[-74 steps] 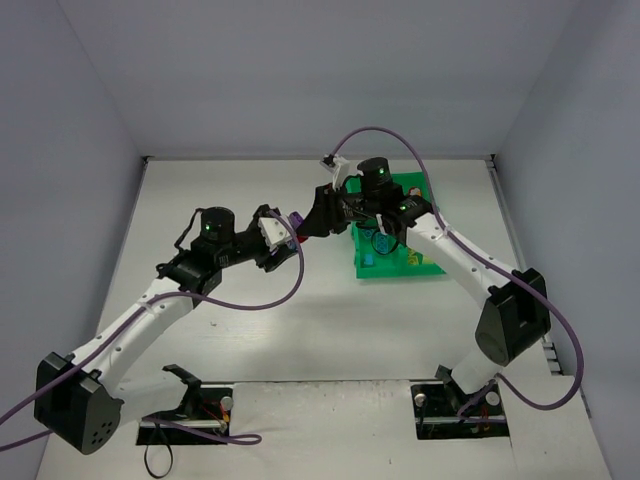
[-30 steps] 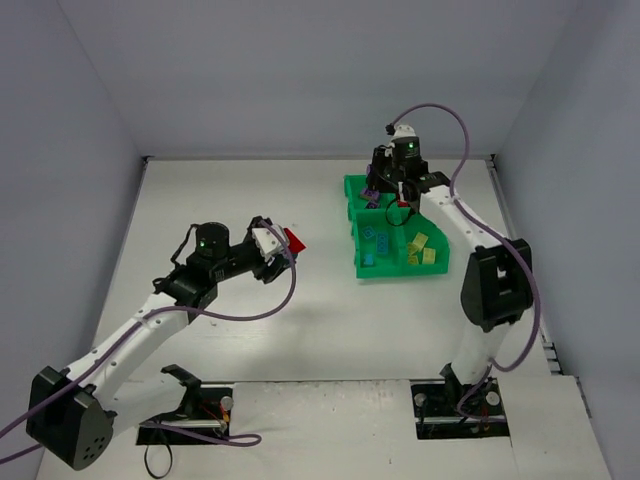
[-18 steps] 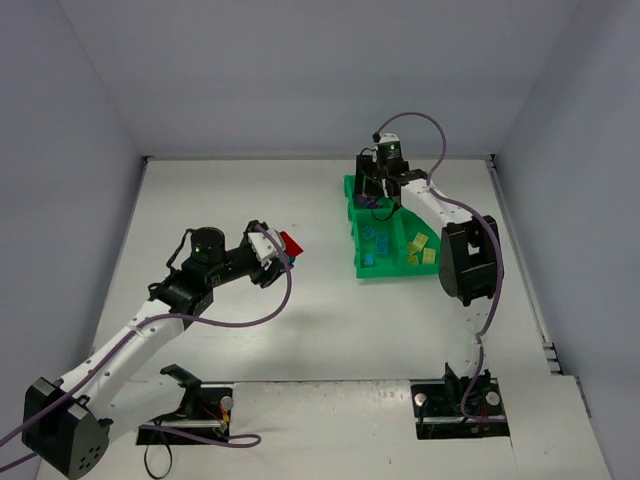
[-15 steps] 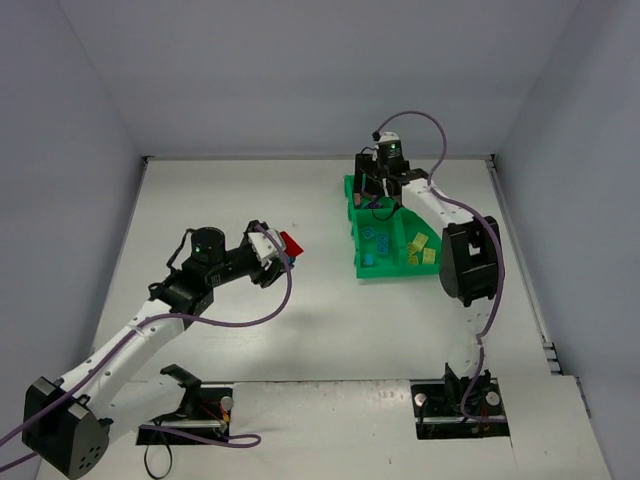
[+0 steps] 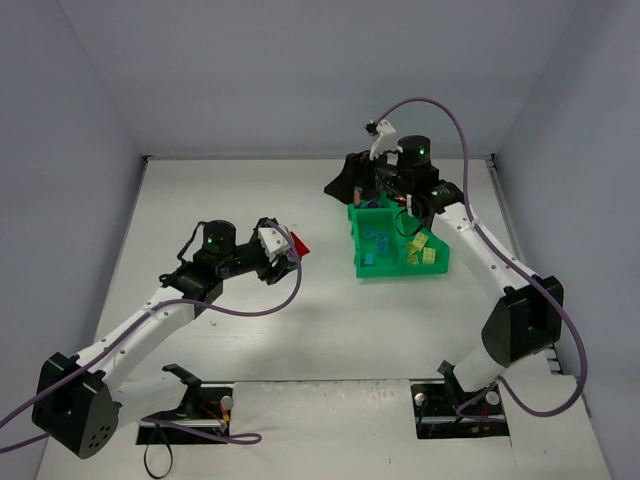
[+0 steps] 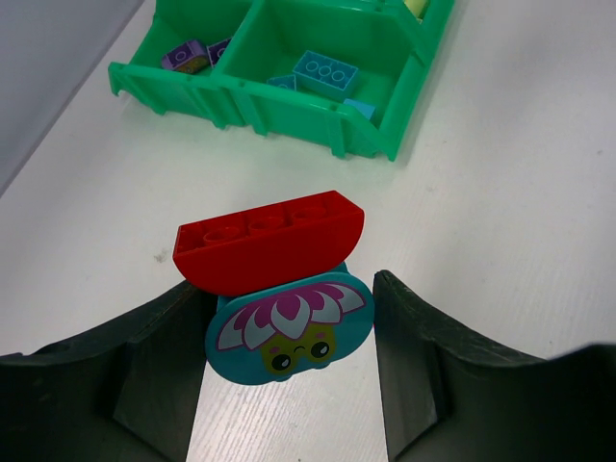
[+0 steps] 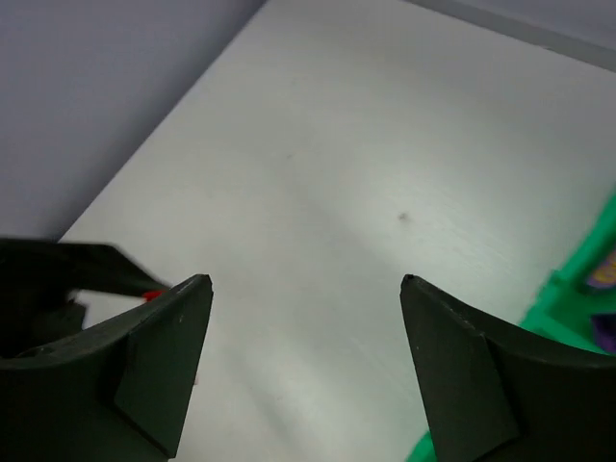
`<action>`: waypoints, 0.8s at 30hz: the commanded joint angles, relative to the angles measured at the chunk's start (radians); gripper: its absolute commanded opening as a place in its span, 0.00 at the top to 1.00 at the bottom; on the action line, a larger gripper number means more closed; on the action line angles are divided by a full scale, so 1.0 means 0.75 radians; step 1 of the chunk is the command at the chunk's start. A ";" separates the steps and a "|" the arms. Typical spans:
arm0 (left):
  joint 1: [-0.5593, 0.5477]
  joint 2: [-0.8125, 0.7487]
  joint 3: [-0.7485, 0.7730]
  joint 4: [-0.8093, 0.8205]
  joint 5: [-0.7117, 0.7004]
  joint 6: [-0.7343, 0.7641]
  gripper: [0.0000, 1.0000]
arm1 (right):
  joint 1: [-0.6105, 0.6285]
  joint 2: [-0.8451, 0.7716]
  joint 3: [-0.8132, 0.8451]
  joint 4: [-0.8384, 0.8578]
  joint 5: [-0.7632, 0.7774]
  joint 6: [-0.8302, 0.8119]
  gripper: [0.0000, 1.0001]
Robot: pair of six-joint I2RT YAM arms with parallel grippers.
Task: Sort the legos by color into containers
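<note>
My left gripper (image 6: 287, 285) is shut on a lego stack: a red curved brick (image 6: 269, 239) on a teal piece with a flower face (image 6: 289, 329), held above the table left of the green tray (image 6: 241, 101). From above, that gripper (image 5: 287, 246) and its red brick (image 5: 298, 243) sit left of the tray (image 5: 400, 270). Purple legos (image 6: 192, 56) lie in one compartment, blue ones (image 6: 325, 72) (image 5: 378, 240) in another, yellow-green ones (image 5: 421, 248) in a third. My right gripper (image 5: 340, 186) (image 7: 306, 281) is open and empty, over bare table by the tray's far left corner.
The tray's edge (image 7: 577, 289) with a purple lego (image 7: 606, 269) shows at the right of the right wrist view. Grey walls enclose the table on three sides. Purple cables loop off both arms.
The right gripper opened over the tray's far compartment, then swung left off the tray to the table beside it. The left gripper, still holding the red stack, shifted slightly right.
</note>
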 commanded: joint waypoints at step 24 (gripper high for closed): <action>0.002 0.000 0.155 0.135 0.073 0.020 1.00 | 0.319 -0.050 -0.138 0.071 -0.262 0.031 0.33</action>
